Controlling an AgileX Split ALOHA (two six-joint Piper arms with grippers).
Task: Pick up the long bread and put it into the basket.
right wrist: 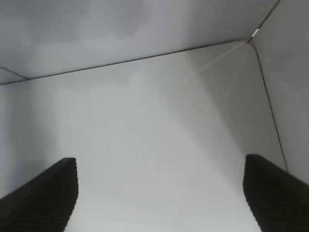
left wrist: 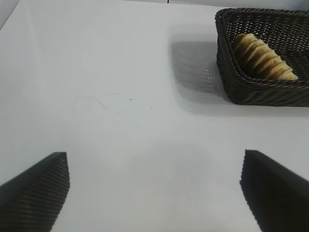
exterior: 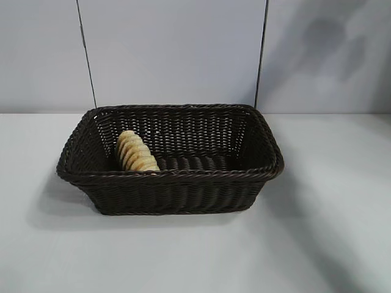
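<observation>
Bread and basket appear together in two of the three views. In the exterior view the basket [exterior: 183, 183] stands in the middle of the white table [exterior: 330, 244], and the long bread [exterior: 135, 152] lies inside it, in its left part, with one end raised against the left wall and the other end low toward the near wall. This view shows no arm and no gripper, only a soft shadow on the grey wall [exterior: 330, 49] at the far right. The left wrist view gives what the exterior view does not: the left gripper [left wrist: 154, 193], with its two dark ribbed fingers [left wrist: 36, 188] set wide apart and nothing between them, over bare table well apart from the basket. The same view shows only one corner of the basket [left wrist: 227, 72] with the bread [left wrist: 263, 58] resting on the slope of the wicker inside. The right wrist view shows neither the bread nor the basket; it has the right gripper [right wrist: 159, 193], its fingers [right wrist: 43, 193] also wide apart and holding nothing, above bare table surface where the table meets the grey walls in a corner. I can find no brand, label or readable writing on the bread, the basket or the walls.
</observation>
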